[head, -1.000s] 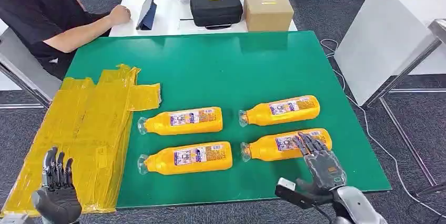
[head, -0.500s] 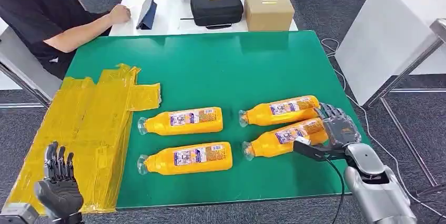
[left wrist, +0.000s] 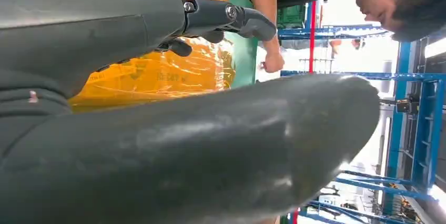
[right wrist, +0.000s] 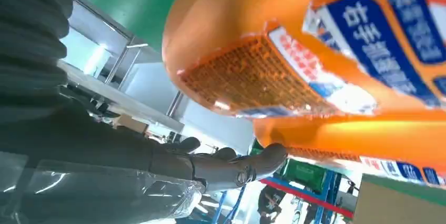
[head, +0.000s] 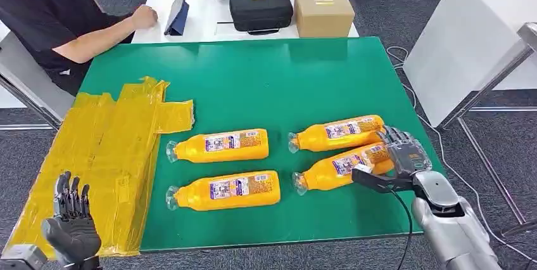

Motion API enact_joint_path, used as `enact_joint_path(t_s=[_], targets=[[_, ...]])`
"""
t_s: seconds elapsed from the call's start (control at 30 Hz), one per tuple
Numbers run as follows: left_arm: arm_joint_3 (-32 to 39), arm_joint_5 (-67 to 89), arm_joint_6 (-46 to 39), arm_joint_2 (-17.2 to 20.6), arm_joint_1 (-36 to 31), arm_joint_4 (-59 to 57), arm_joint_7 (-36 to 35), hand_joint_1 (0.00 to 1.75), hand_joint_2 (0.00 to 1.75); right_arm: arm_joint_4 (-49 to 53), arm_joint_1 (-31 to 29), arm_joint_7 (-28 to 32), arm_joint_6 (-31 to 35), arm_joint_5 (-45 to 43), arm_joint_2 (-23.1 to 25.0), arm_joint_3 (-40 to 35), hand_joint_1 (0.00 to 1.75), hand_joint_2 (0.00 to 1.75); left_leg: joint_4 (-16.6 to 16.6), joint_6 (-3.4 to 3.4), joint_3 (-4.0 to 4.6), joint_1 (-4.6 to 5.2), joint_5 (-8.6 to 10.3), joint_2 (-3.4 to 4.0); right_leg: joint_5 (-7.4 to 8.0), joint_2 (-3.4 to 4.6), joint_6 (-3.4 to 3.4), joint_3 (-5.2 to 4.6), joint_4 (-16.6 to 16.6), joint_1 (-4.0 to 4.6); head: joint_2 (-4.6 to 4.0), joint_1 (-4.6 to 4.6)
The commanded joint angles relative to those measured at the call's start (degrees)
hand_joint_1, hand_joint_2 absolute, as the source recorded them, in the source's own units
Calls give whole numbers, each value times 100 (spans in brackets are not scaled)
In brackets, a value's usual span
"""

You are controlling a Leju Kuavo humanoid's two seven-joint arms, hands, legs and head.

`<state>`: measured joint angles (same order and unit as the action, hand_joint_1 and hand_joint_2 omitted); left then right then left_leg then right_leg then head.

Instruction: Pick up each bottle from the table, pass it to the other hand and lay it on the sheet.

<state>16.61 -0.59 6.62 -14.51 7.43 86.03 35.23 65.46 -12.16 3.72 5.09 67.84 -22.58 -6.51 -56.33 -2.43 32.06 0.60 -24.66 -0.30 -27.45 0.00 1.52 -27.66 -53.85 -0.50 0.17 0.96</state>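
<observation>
right hand (head: 400,159) is on the near-right orange bottle (head: 342,167), fingers wrapped over its base end and thumb under the near side, so it grips that bottle, which sits tilted, base end raised toward the bottle behind it, cap end (head: 299,183) pointing left and low by the green table (head: 285,86). in the right wrist view the bottle's label fills the frame close up (right wrist: 336,50), dark fingers (right wrist: 231,163) curling beneath it. the far-right bottle (head: 335,132) lies flat just behind, its base end right beside the hand. two more bottles lie flat to the left, one further back (head: 218,145) and one nearer (head: 225,190), both caps pointing left toward the yellow sheet (head: 107,156). that crinkled sheet covers the table's left side with no bottle on it. left hand (head: 71,222) hovers low over the sheet's near edge, palm up, fingers apart, holding nothing; in the left wrist view its fingers (left wrist: 231,19) stand over the yellow plastic (left wrist: 158,74). a person in a black top (head: 44,10) sits at the far left corner, hand by a tablet (head: 177,9) on the white table (head: 202,10), alongside a black case (head: 260,7) and a cardboard box (head: 322,11).
</observation>
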Motion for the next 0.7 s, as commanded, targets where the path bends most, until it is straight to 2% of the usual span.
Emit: enact_joint_path(t_s=[0.03,0.27,0.33,0.43,0.47,0.5,0.7], targets=[[-182,-12,4,186,-243,-456,-48,0,0,-536,-82,198,-340,-98,272,18,0,175,6,13,-9,-6,0,3,2,2,-5,10,9,5,2,0],[-397,-159,47,370,-538,-779,-131,0,0,1325,1517,364,-1323,-504,-220,182,0,175,7,15,-17,-10,3,-43,-8,-45,-6,21,16,5,0,0],[-417,-189,45,398,-554,-793,-149,0,0,1623,1748,340,-1503,-504,-255,166,0,175,5,18,-21,-12,0,-53,-12,-54,-8,16,17,7,0,2],[-434,-229,47,419,-590,-836,-163,0,0,1829,1920,295,-1711,-500,-336,72,0,175,6,14,-22,-9,-1,-31,-8,-32,-8,6,13,5,0,2],[-439,-239,45,411,-624,-874,-167,0,0,1812,1953,286,-1776,-510,-355,33,117,175,6,20,-23,-12,-1,-35,-9,-38,-10,8,15,7,0,0],[-445,-241,44,408,-650,-903,-167,0,0,1761,1949,286,-1786,-508,-352,7,175,175,7,15,-26,-9,-1,-30,-9,-34,-8,8,14,5,2,0],[-452,-266,22,409,-741,-1009,-160,0,0,1331,1691,353,-1818,-492,-390,-166,175,175,8,16,-41,-11,-4,-13,-4,-19,-8,-14,16,6,0,0]])
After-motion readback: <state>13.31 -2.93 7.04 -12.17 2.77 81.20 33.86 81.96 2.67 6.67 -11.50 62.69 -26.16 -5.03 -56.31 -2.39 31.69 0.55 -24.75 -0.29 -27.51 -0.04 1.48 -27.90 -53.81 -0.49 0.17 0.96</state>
